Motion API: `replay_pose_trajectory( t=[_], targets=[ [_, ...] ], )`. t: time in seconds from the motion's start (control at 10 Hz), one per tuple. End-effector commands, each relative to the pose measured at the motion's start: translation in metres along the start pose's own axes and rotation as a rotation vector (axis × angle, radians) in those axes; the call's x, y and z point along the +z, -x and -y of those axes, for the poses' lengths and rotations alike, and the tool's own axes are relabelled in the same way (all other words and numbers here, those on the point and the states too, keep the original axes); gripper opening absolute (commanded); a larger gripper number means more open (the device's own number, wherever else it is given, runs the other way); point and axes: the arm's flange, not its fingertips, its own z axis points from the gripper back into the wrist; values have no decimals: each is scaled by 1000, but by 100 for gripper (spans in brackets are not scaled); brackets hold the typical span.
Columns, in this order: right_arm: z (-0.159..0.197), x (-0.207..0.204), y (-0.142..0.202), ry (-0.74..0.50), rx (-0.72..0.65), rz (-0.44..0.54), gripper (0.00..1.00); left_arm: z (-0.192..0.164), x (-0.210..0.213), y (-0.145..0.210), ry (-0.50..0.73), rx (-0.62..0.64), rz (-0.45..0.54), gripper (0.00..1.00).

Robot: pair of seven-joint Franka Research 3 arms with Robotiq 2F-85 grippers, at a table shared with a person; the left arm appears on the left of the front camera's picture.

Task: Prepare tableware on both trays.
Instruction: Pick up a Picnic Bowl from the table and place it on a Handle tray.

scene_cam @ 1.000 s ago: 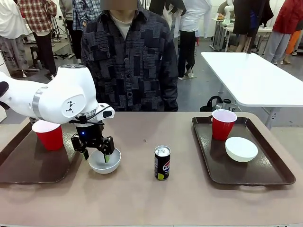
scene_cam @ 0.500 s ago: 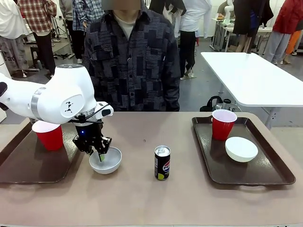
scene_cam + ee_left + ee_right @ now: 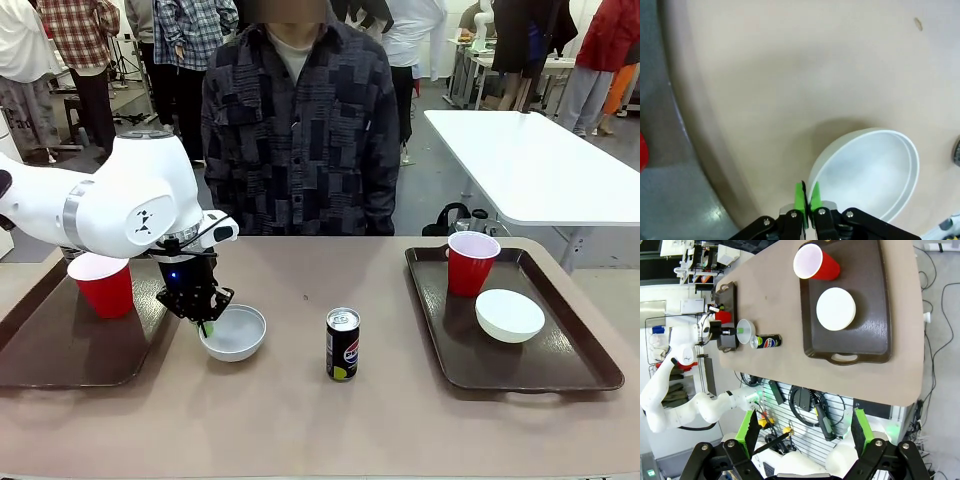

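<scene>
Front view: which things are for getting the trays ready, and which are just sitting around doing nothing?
For the job: left tray, right tray, left red cup, right red cup, gripped bowl pinched at its rim by the left gripper, other bowl, can.

Just there: white table behind, people in the background.

We see a smooth, matt beige table (image 3: 300,420) carrying a left tray (image 3: 50,352) and a right tray (image 3: 570,362) of glossy dark brown plastic. The bowl (image 3: 238,336) is smooth white with a soft sheen, the red cup (image 3: 470,266) on the right tray looks like shiny plastic, and the can (image 3: 343,350) has a bright metal top. The left arm (image 3: 130,205) has a glossy white shell.
</scene>
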Motion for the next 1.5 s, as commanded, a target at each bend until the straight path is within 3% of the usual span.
replay_pose_trajectory(
  t=[0.0,0.1,0.3,0.5,0.9,1.1,1.2,1.4],
  targets=[
    [-2,-2,2,-16,-3,2,95,-11,13,10,-4,-9,-27,0],
    [-2,-2,2,-16,-3,2,95,-19,43,24,40,-52,-70,0],
    [-2,-2,2,-16,-3,2,95,-50,98,53,97,-126,-37,0],
    [-2,-2,2,-16,-3,2,95,-94,122,69,122,-108,-26,0],
    [-2,-2,2,-16,-3,2,95,-168,123,79,132,-1,-10,0],
    [-2,-2,2,-16,-3,2,95,-161,127,88,128,20,35,0],
    [-2,-2,2,-16,-3,2,95,-172,126,81,141,21,-19,0],
    [-2,-2,2,-16,-3,2,95,-172,126,81,141,21,-19,0]
  ],
)
